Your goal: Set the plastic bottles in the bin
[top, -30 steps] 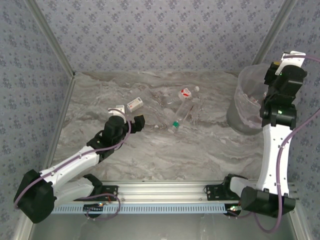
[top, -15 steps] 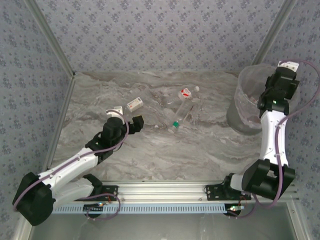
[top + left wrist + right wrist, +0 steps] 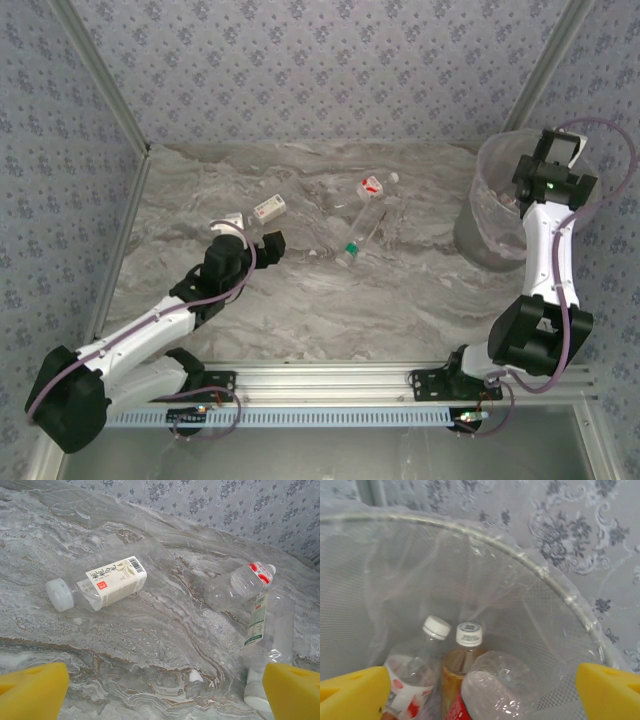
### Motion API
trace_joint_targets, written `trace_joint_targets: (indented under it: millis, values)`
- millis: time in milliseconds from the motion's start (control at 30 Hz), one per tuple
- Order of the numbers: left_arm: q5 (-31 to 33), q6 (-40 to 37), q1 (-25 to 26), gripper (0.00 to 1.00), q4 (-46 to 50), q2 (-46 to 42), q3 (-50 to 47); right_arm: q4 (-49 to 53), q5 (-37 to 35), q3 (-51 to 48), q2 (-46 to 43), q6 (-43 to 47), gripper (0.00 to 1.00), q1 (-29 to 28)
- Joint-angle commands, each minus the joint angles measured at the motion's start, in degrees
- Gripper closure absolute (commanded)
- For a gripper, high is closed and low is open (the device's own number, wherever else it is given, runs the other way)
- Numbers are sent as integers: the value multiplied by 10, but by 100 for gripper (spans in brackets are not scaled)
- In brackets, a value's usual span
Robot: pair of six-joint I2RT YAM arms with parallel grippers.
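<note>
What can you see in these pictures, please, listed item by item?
table: one, grey marbled, under everything.
bin: one, grey mesh with a clear plastic liner, far right of the table.
loose bottles: at least three, clear, lying mid-table: cream-labelled, red-labelled, green-labelled.
bottles in the bin: three seen: clear with white cap, brown with white cap, clear one on top.
left gripper: one, yellow pads, open, over the table near the loose bottles.
right gripper: one, yellow pads, open, over the bin.

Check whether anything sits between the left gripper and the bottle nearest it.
Nothing visible. The left gripper is open, and only bare table lies between it and the nearest bottle. The red-label bottle and green-label bottle lie off to the side.
</note>
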State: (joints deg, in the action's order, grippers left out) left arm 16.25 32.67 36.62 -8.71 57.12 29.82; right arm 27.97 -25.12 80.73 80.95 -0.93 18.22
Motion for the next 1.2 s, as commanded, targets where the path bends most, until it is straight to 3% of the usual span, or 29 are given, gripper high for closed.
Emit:
trace_joint_targets:
  millis: [0,333,633,800,967,1167]
  values:
    - [-8,6,-6,1,1,5,9,37,40,30,-28,-39,0,-6]
    - [-12,16,-14,1,20,24,21,51,109,42,-55,-70,0,-24]
    - [-3,38,-25,1,40,32,28,37,215,36,-66,-133,0,-90]
    - [-3,46,-30,0,49,29,25,5,163,28,-64,-144,0,-161]
    - [-4,48,-35,0,56,21,21,11,185,43,-43,-161,0,-204]
    - [-12,53,-38,0,47,19,16,-33,147,1,-28,-211,0,-279]
